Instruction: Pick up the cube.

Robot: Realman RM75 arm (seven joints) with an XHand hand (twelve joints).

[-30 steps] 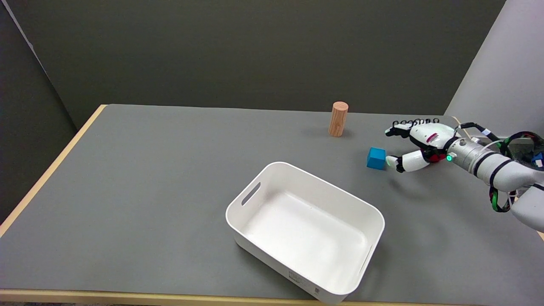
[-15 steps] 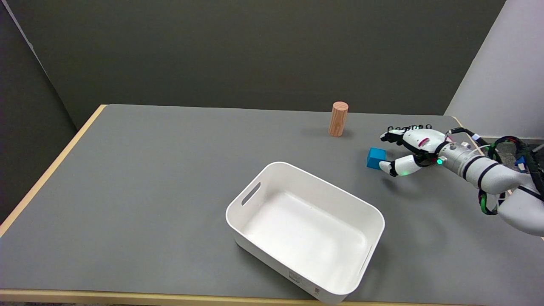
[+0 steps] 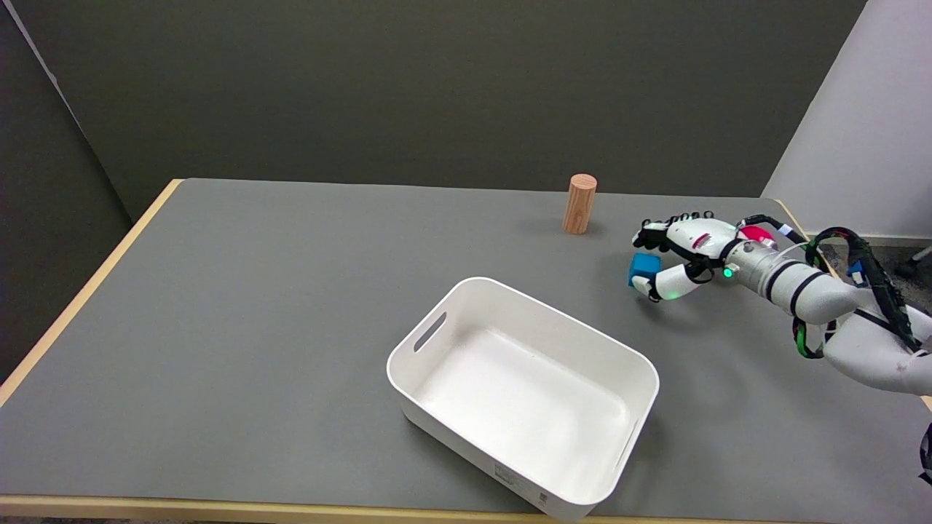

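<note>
The blue cube (image 3: 643, 267) sits on the grey table (image 3: 291, 291) at the right, behind the white bin. My right hand (image 3: 684, 251) reaches in from the right and straddles the cube. Its thumb (image 3: 659, 284) lies along the cube's near side and its other fingers (image 3: 655, 227) hover spread just beyond the far side. The cube's right part is hidden by the hand. The thumb looks to be touching the cube, while the fingers stay apart from it, so nothing is gripped.
A white rectangular bin (image 3: 524, 393) with handle slots stands in front of the cube, toward the table's near edge. An upright wooden cylinder (image 3: 579, 204) stands behind and left of the cube. The table's right edge (image 3: 790, 218) runs close behind the arm.
My right hand has slid left, from beside the cube to around it, with thumb on the near side and fingers past the far side. The cube has not moved.
</note>
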